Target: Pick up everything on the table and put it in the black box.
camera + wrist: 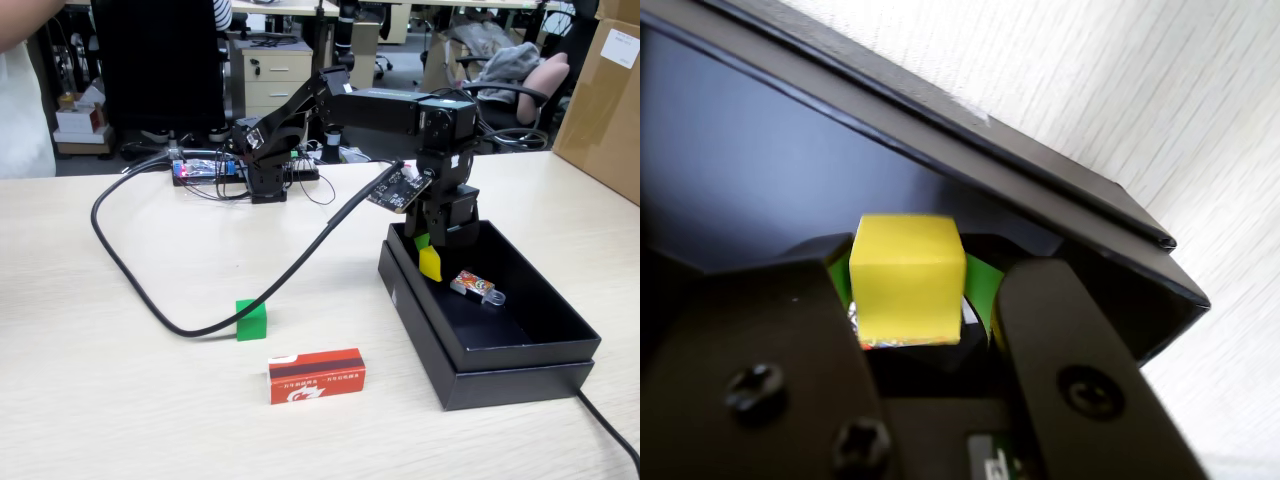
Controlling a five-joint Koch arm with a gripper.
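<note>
My gripper [428, 248] hangs over the left inner side of the black box [545, 300], shut on the small yellow cube [430, 262]. In the wrist view the yellow cube [908, 280] sits between the green-lined jaws of the gripper [915, 272], above the box's dark floor [770, 150]. A small green cube [251, 320] stands on the beige table [110, 390], left of the box. The red packet [316, 377] with white marks lies nearer the front edge.
An orange-patterned gadget [473, 286] with a clear tip lies inside the box. A thick black cable [150, 295] loops over the table past the green cube. The arm's base and wiring [250, 172] stand at the back; a brown carton [600, 90] is at the far right.
</note>
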